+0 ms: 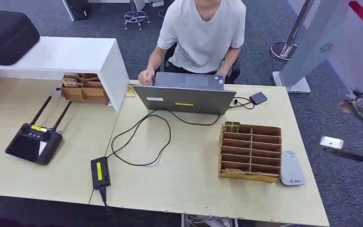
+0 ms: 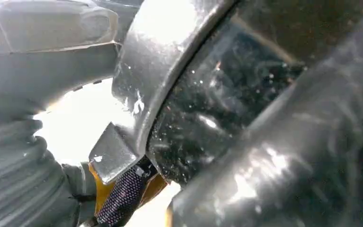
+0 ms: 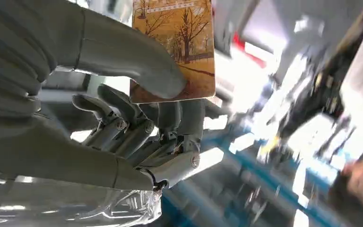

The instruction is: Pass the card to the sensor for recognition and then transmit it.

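Here card (image 3: pixel 177 47) pinched in right hand (image 3: pixel 137 109).

Sensor (image 1: pixel 291 168) just right of slotted box (image 1: pixel 250 152)

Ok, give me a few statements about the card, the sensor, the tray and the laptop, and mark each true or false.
1. The right hand holds a card. True.
2. The card is plain white. False: it bears a picture of trees in brown and yellow.
3. The grey sensor lies on the table beside the cardboard tray. True.
4. The laptop is shut flat. False: it stands open before a seated person.
5. The tray is full of cards. False: most slots look empty.
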